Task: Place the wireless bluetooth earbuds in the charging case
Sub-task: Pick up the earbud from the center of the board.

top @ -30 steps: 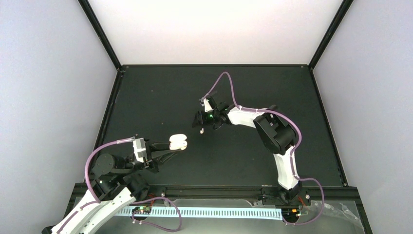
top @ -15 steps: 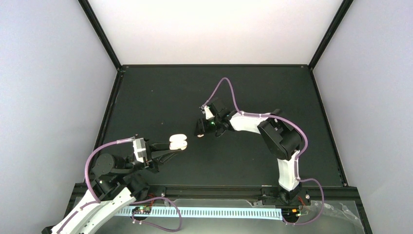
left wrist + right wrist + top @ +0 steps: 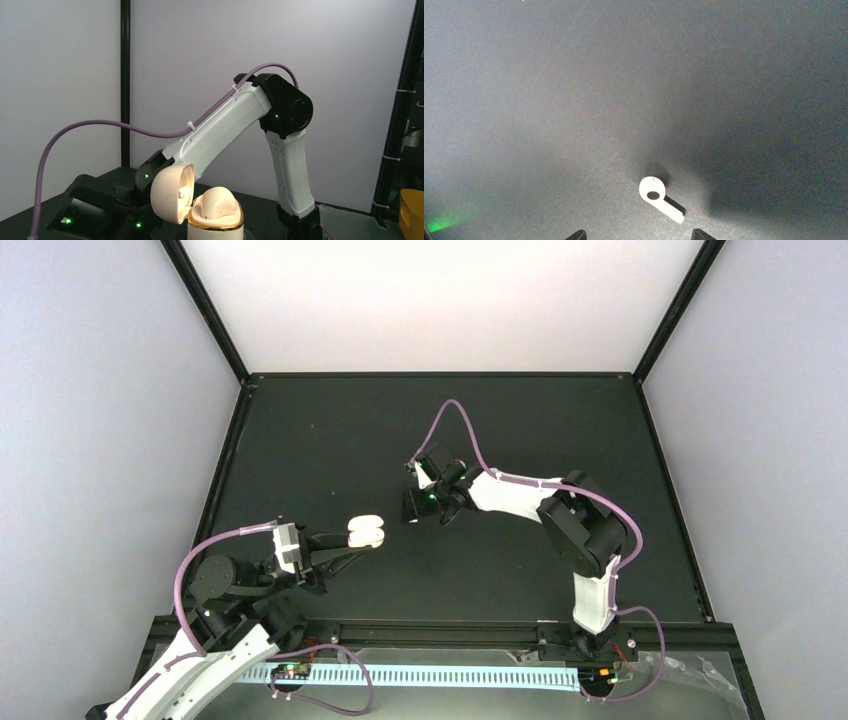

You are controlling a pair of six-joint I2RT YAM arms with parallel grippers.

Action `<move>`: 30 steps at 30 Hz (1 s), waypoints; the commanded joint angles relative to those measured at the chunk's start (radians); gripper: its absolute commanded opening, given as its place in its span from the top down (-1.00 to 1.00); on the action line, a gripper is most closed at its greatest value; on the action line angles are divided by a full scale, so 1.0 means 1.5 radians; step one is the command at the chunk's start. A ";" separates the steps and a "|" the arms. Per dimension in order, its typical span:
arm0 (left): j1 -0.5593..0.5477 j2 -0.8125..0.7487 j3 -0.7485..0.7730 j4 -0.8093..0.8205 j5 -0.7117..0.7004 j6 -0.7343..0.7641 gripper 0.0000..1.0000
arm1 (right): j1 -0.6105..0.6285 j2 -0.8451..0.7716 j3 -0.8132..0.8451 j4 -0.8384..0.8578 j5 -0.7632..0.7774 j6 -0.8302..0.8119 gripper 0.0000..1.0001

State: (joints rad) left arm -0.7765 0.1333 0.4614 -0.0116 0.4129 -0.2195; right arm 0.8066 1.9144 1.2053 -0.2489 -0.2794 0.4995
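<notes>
The charging case (image 3: 366, 531) is cream with a gold rim and sits in my left gripper (image 3: 356, 541), which is shut on it near the table's front left. In the left wrist view its lid (image 3: 171, 193) hangs open to the left. A pale beige earbud (image 3: 216, 200) is seated in the base (image 3: 215, 231). My own left fingers are below that frame. One white earbud (image 3: 659, 196) lies flat on the black mat, stem pointing down-right. My right gripper (image 3: 639, 235) hovers over it, open, with a fingertip on each side and neither touching it.
The right arm (image 3: 235, 120) stretches across the table behind the case, its wrist (image 3: 430, 495) about a hand's width right of the case. A black frame rail (image 3: 440, 374) borders the mat (image 3: 540, 430). A yellow object (image 3: 412, 212) shows at the far right.
My right gripper has shifted slightly toward the front left over the white earbud, and its elbow has swung right. The left arm and the case have stayed still.
</notes>
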 commanded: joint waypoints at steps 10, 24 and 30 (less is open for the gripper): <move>-0.002 -0.003 0.007 0.006 0.006 -0.003 0.97 | 0.024 0.080 0.126 -0.101 0.097 -0.042 0.12; -0.002 -0.002 0.006 0.006 0.005 -0.004 0.97 | 0.033 0.104 0.146 -0.116 0.107 -0.048 0.30; -0.002 -0.004 0.006 0.004 0.004 -0.005 0.97 | 0.039 0.115 0.162 -0.128 0.113 -0.051 0.36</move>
State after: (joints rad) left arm -0.7765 0.1329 0.4614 -0.0120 0.4129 -0.2199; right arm 0.8543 2.0655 1.4178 -0.4149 -0.1329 0.4385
